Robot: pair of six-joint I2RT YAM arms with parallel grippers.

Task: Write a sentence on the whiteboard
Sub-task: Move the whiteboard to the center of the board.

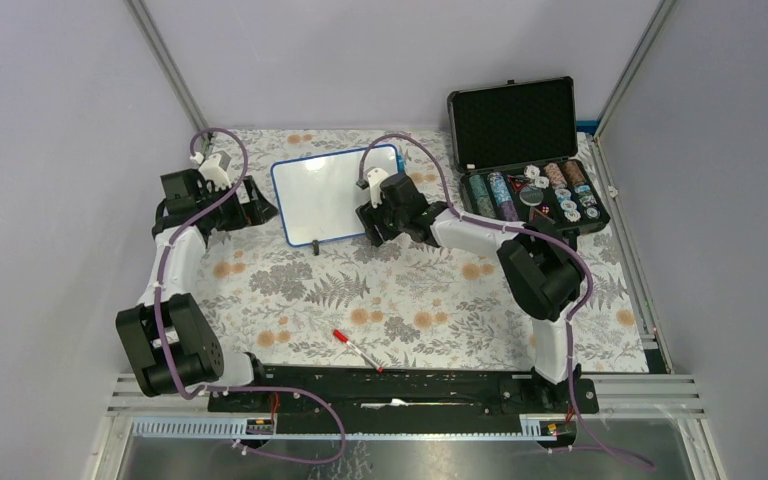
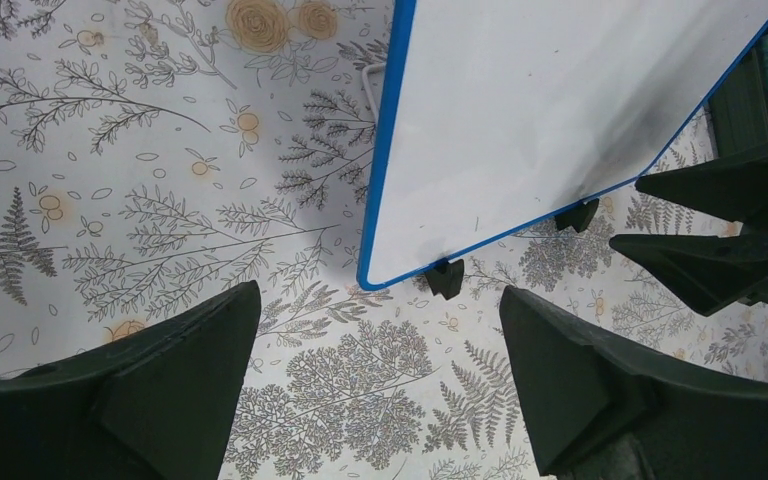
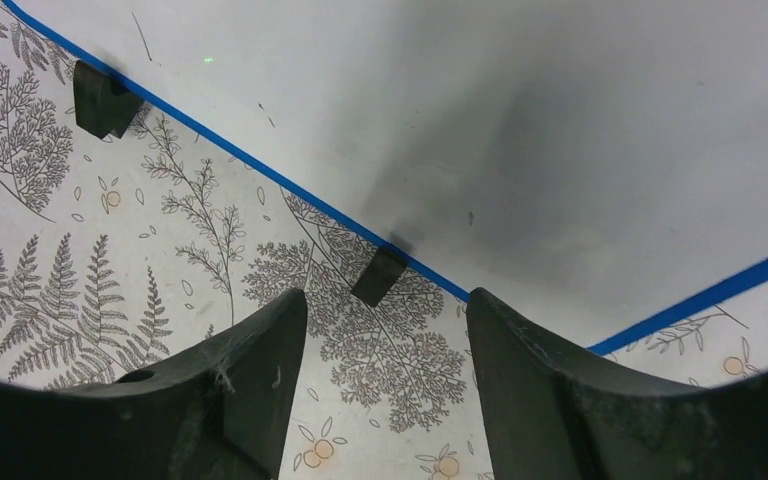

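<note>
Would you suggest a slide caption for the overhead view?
The left gripper and right gripper flank the blank whiteboard; a marker lies near the arm bases, an open case far right.

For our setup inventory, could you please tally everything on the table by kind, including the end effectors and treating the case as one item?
Whiteboard: 1
Red-capped marker: 1
Open black case: 1
End effectors: 2, the left end effector and the right end effector
Total: 5

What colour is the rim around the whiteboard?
Blue, a thin line around the whiteboard; clearest in the left wrist view.
</note>
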